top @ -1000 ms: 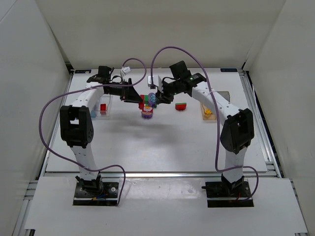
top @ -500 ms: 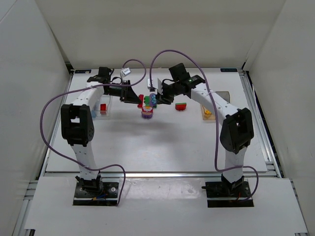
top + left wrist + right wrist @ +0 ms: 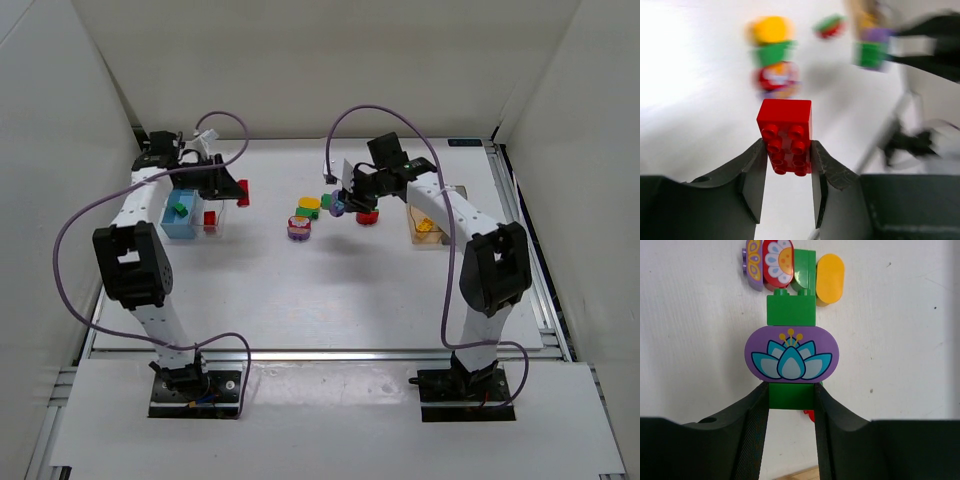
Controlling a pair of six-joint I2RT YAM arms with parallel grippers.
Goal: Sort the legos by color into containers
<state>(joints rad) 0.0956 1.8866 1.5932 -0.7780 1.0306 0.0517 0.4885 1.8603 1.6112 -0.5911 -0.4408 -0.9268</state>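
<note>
Over the far left of the bench [image 3: 300,290], my left fingers [image 3: 758,165] are drawn in narrow and clamped on the two sides of a red lego brick [image 3: 785,132], whose studs face my wrist camera. Both pads touch it, and in the overhead view it sits at my fingertips just to the right of the clear bin [image 3: 218,228], which has another red brick [image 3: 210,218] in it. Beside that, the blue-tinted bin [image 3: 185,228] holds a small green brick [image 3: 178,209]. Toward the far middle, my right fingers [image 3: 759,410] are equally narrow, pinching a green lego [image 3: 791,396] by its sides. A purple oval printed with a lotus [image 3: 791,356] is fixed across it, and green shows above and below that oval. Beyond this held stack, loose legos lie close together on the bench: a yellow oval [image 3: 830,272], a green piece [image 3: 804,265], a red flower-printed oval [image 3: 778,260] and a purple butterfly-printed oval [image 3: 752,260], the last two touching. From overhead, a red-and-green piece [image 3: 367,216] lies just beside my right fingers, partly hidden by them. Further right, the orange-amber bin [image 3: 415,238] has a yellow piece [image 3: 427,226] inside.
</note>
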